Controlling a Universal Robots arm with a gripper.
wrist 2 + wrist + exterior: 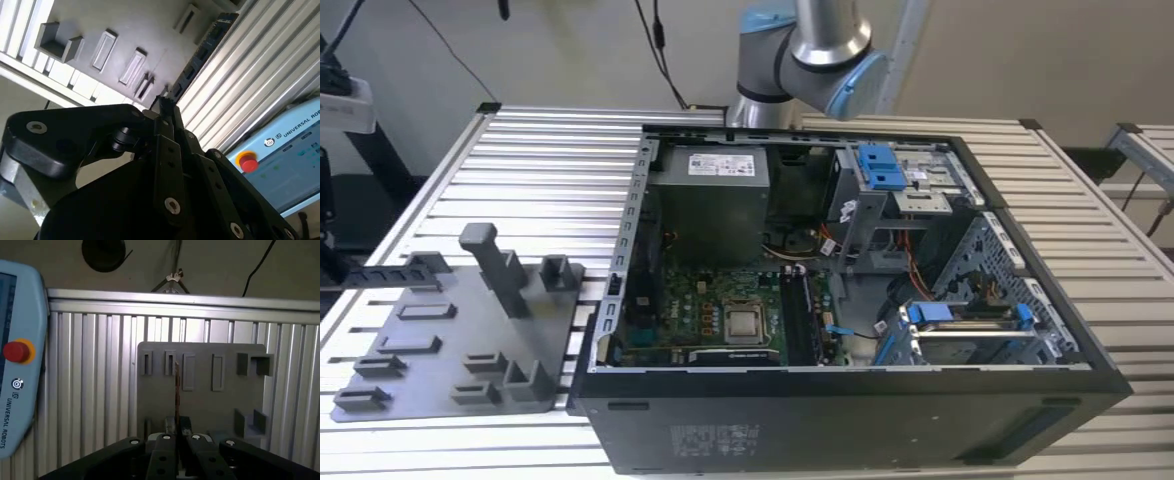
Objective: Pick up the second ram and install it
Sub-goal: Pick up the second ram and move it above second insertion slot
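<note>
Closest to us, our gripper (pixel 177 430) squeezes its fingers (pixel 170 426) tight around the second ram (pixel 177 390), a thin card seen edge-on, so we think it will not slip. Behind it lies the gray tray (pixel 200 405) with its slots. The open computer case (pixel 854 420) holds the green board (pixel 680 310).

This is looking like a robotics lab: a robot arm (pixel 807 50) is standing behind a ribbed aluminium table (pixel 520 180) that is carrying an open desktop computer case (pixel 854 420) and a grey fixture plate (pixel 440 340), while a teach pendant (pixel 20 365) with a red stop button (pixel 16 351) is sitting nearby.
</note>
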